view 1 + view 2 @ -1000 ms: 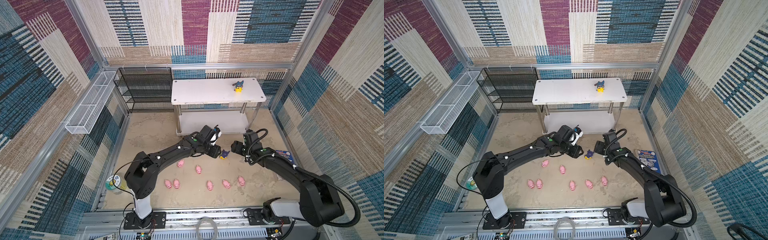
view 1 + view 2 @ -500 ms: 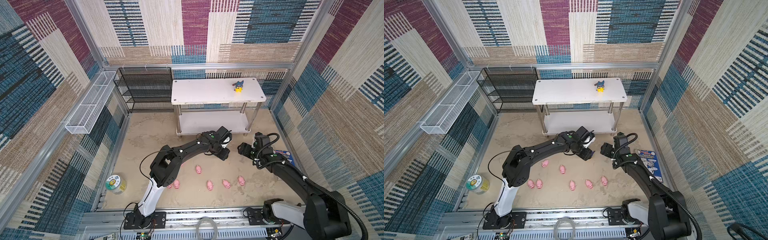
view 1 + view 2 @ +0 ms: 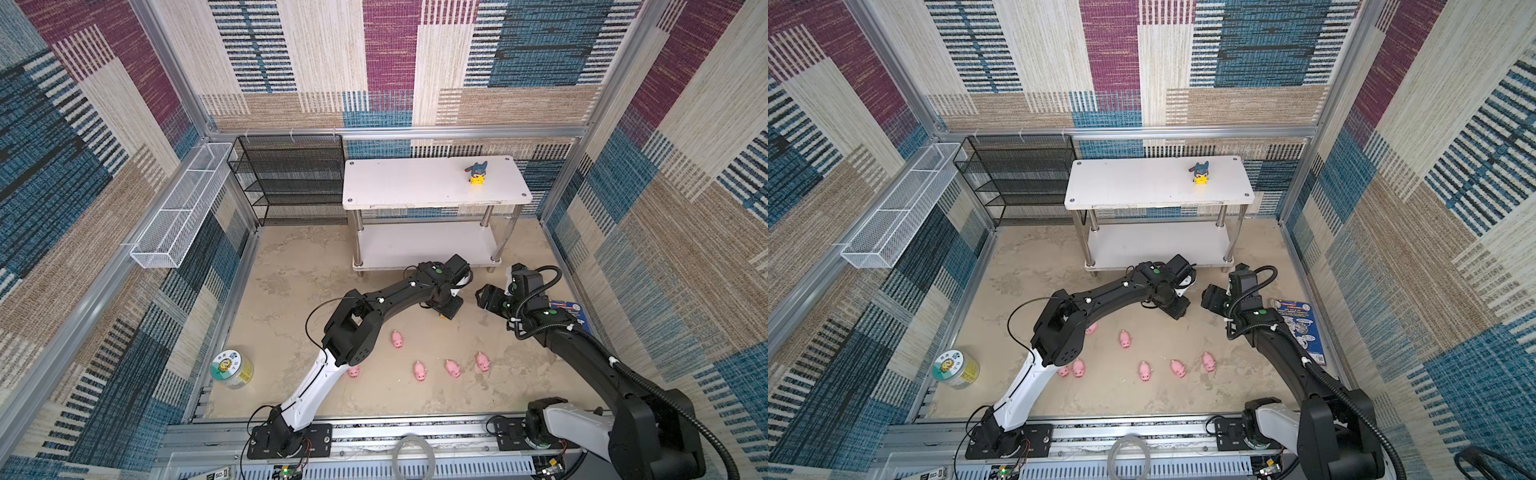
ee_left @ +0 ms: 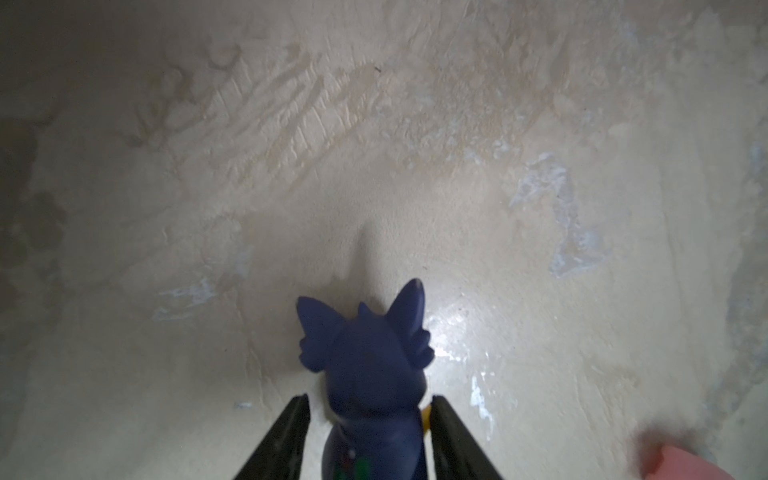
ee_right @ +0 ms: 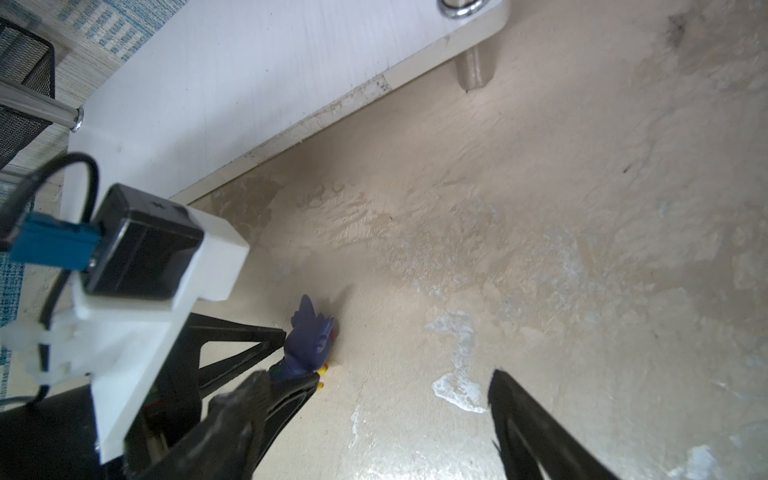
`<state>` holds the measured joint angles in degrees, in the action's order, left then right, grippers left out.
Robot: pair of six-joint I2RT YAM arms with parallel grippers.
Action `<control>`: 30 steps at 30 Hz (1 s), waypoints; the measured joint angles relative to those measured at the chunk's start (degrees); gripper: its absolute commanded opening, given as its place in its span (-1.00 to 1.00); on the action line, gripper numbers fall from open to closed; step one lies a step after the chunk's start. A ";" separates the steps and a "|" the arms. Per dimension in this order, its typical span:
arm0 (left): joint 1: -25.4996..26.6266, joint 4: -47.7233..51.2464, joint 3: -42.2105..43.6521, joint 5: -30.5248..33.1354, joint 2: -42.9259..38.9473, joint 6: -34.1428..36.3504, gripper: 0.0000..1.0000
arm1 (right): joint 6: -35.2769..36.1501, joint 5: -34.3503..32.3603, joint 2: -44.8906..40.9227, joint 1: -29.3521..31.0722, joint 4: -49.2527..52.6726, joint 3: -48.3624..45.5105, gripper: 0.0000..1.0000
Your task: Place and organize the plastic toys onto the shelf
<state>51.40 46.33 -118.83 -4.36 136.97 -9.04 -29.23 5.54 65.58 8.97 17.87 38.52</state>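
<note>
Pink glossy pig figures (image 3: 1145, 370) strewn over the beige floor (image 3: 291, 291) up front, seven in a top view. Off left, round green-lidded jar (image 3: 232, 368), lid print too small to read. Same for the blue printed booklet (image 3: 1298, 328) on the right. Further in: left gripper (image 4: 370, 399) part open around the yellow figurine with dark blue pointed-ear hood (image 4: 374, 365), down near the floor. Right gripper (image 5: 403, 376) just beside it, jaws spread wide, holding nothing. Beyond, white two-tier chrome-legged shelf (image 3: 415, 183), second hooded yellow figurine (image 3: 477, 173) upright on its top tier, toward the right end.
</note>
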 measured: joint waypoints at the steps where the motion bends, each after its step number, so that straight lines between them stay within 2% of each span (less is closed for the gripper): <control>1: 0.00 0.24 -0.26 0.39 0.26 0.04 0.02 | 0.22 0.00 -0.02 0.00 0.00 0.11 0.71; 5: 0.04 0.59 -1.38 0.94 1.49 0.17 -0.03 | 0.42 -0.02 -0.02 -0.04 0.00 0.22 0.72; 14: -0.35 1.11 -2.47 0.50 2.51 1.46 -0.71 | 0.83 0.00 -0.20 -0.04 0.02 0.37 0.72; 17: -0.85 0.92 -1.86 -1.18 2.03 1.73 -0.85 | 1.05 0.50 -0.63 -0.09 0.02 0.63 0.72; 23: -2.51 0.28 4.33 -7.19 -2.38 3.06 -0.90 | 2.60 5.01 -2.36 -0.09 -0.09 0.61 0.73; 30: -4.57 -6.34 17.44 -18.40 -15.17 4.66 -0.86 | 4.87 15.96 -5.25 -0.09 -3.63 -1.60 0.77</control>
<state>46.83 39.99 -101.38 -22.76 121.80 -4.38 -24.36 21.50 60.34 8.88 14.24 36.93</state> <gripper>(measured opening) 0.386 0.882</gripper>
